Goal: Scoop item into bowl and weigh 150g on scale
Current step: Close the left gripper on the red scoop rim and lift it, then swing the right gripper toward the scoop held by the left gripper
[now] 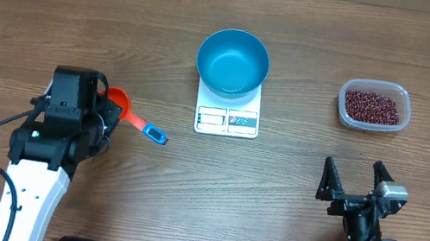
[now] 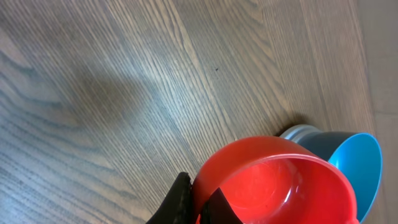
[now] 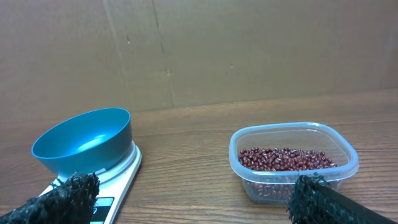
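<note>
Overhead, the bowl (image 1: pixel 233 62) is seated on the scale (image 1: pixel 227 121), the beans (image 1: pixel 372 105) kept in a clear tub (image 1: pixel 406 109) well apart. In the left wrist view the left gripper (image 2: pixel 199 202) is pinched on an orange scoop (image 2: pixel 273 186) at its rim. In the right wrist view the right gripper (image 3: pixel 193 190) is spread, facing bowl and tub.

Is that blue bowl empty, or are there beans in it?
Empty. The blue bowl shows only bare blue inside; the beans lie in the clear tub.
</note>
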